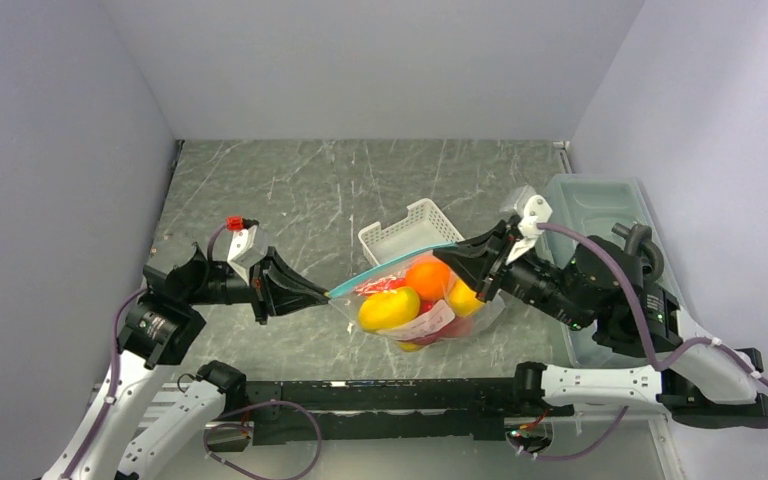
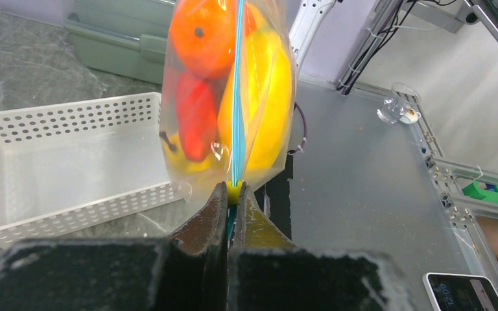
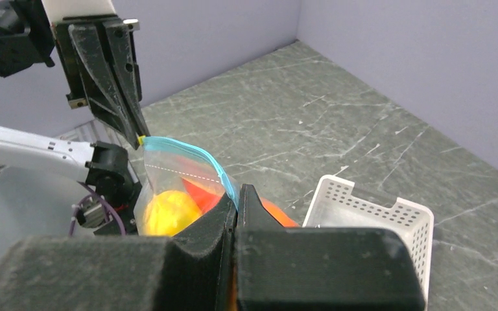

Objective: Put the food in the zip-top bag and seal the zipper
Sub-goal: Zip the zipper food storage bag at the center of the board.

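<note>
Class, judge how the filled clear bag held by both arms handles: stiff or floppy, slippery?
Probably floppy: the zip-top bag sags below its zipper between the left tool and right tool. Likely bottom-heavy: the food bunches low. Glossy film, perhaps slippery.

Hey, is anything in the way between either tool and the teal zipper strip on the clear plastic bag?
Nothing visible. The left tool and the right tool each pinch an opposite end of the thin teal-blue zipper strip on the clear plastic bag.

Lab: partition walls (image 1: 60, 150), marbled table (image 1: 360, 190).
</note>
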`<state>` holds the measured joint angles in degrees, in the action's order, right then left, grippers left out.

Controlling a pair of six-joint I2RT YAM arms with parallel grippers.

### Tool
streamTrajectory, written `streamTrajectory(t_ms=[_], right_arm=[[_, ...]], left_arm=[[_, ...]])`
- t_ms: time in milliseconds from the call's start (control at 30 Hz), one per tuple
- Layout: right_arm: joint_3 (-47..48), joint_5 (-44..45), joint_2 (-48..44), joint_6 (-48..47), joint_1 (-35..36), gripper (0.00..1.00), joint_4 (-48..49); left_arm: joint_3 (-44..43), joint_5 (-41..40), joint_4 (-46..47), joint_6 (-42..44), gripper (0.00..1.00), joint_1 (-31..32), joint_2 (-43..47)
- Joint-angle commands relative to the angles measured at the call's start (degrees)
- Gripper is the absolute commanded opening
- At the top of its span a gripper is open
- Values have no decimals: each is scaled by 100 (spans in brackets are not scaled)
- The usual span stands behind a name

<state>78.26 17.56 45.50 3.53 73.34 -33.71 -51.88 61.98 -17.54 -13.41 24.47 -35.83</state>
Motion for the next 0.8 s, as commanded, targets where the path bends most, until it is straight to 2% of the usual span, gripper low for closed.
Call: streamTrajectory(t_ms=[0, 200, 533, 633, 767], right_arm=[[41, 960, -552, -47, -48, 0, 1114], [-55, 1065, -744, -127, -48, 0, 1124], [-68, 906, -679, -128, -48, 0, 1075], [-48, 807, -644, -130, -48, 0, 1047], [29, 495, -539, -163, -48, 0, 936]], left_arm=[[-154, 31, -570, 226, 0, -10, 112], [-165, -80, -885, 363, 0, -11, 230], [-175, -106, -809, 250, 0, -12, 260], [-207, -185, -817, 237, 8, -12, 246], [-226, -362, -806, 195, 33, -12, 243]])
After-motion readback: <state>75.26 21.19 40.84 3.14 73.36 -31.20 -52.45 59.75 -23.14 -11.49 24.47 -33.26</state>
